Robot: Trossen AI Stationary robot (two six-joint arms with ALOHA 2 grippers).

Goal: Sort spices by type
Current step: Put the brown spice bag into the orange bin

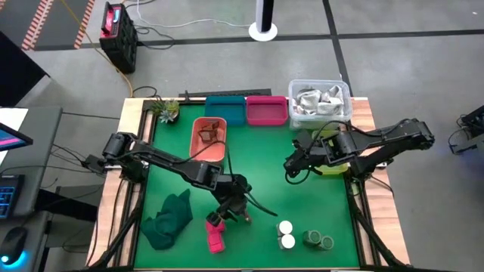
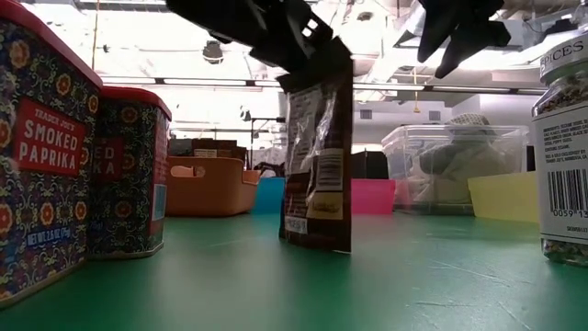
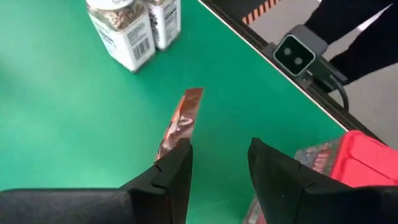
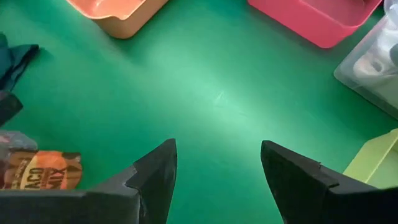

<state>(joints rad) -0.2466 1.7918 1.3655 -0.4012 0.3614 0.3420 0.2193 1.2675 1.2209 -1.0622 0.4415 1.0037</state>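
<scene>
L tool (image 1: 236,202), part open at the brown spice packet's top edge just above the counter (image 1: 318,204) centre, should lift straight, avoid paprika tins (image 1: 216,233); R tool (image 1: 291,168) spread, idle nr yellow bin.
</scene>
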